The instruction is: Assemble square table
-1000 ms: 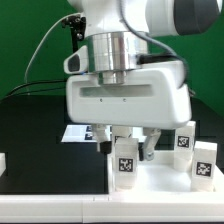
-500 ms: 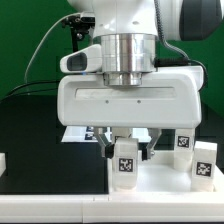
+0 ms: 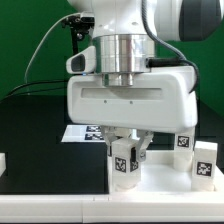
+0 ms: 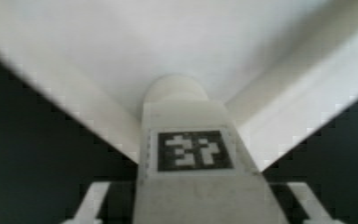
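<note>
1. The end effector (image 3: 126, 150) hung low over the tabletop (image 3: 35, 125), its two fingers (image 3: 110, 148) flanking a tagged white leg (image 3: 124, 163). They looked pressed against the leg's sides, a grip that appeared just about made, though full firmness could not be confirmed.
2. In the wrist view the same leg (image 4: 197, 140) ran straight down the middle between the finger pads (image 4: 94, 200), tag facing the camera. That centring likely served an even, untwisted hold.
3. The leg stood upright on the square table's slab (image 3: 160, 180), at its corner nearest the exterior view's left, probably so it could be screwed into that corner.
4. Two more legs (image 3: 204, 162) stood upright at the exterior view's right, one just behind the other, apart from the held one and presumably already fitted in their corners.
5. Behind the arm, the marker board (image 3: 78, 131) lay flat on the tabletop.
6. The tabletop was black and matte. A white border bar (image 3: 3, 160) sat at the exterior view's left edge.
7. A green backdrop (image 3: 25, 40) closed the room behind, and a dark cable (image 3: 38, 52) trailed down toward the arm.
</note>
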